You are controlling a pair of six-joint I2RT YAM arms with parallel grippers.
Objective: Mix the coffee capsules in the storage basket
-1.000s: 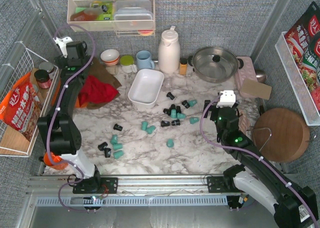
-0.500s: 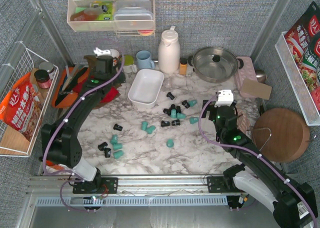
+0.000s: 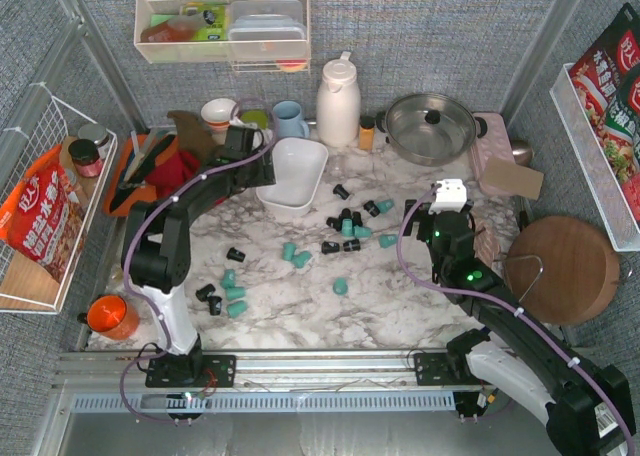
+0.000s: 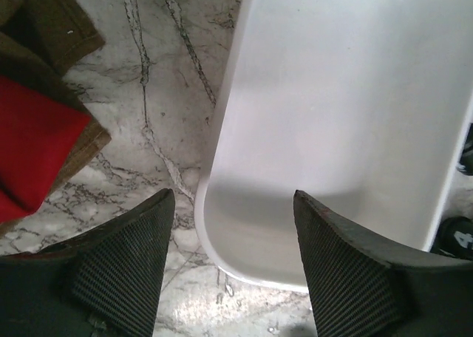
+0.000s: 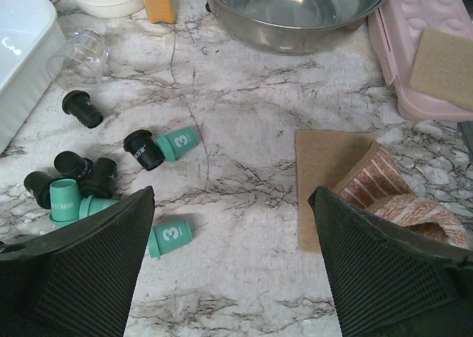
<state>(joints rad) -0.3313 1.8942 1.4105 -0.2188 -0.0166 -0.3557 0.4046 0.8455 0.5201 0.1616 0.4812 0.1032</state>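
Note:
The storage basket [image 3: 285,204], a white tub, stands empty at the back middle of the marble table. My left gripper [image 3: 258,156] hovers at its left end. In the left wrist view the left gripper [image 4: 233,198] is open, one finger over the marble and the other over the basket [image 4: 332,115], astride its rounded corner. Teal and black coffee capsules [image 3: 350,226] lie scattered on the table, with a smaller group [image 3: 225,296] nearer the left arm. My right gripper [image 3: 447,214] stands open right of the main cluster, over bare marble. A teal capsule [image 5: 170,236] lies beside its left finger.
A white thermos [image 3: 338,101], blue mug [image 3: 290,119], black-capped orange jar [image 3: 367,133] and steel pan [image 3: 430,126] line the back. A red cloth [image 3: 180,176] lies left of the basket. A round wooden board [image 3: 560,268] and brown pads [image 5: 332,182] sit on the right. An orange cup [image 3: 110,316] is at the front left.
My left arm has swung from the back left corner rightward to the basket's left end, and its jaws have narrowed a little. The right arm and the capsules have not moved.

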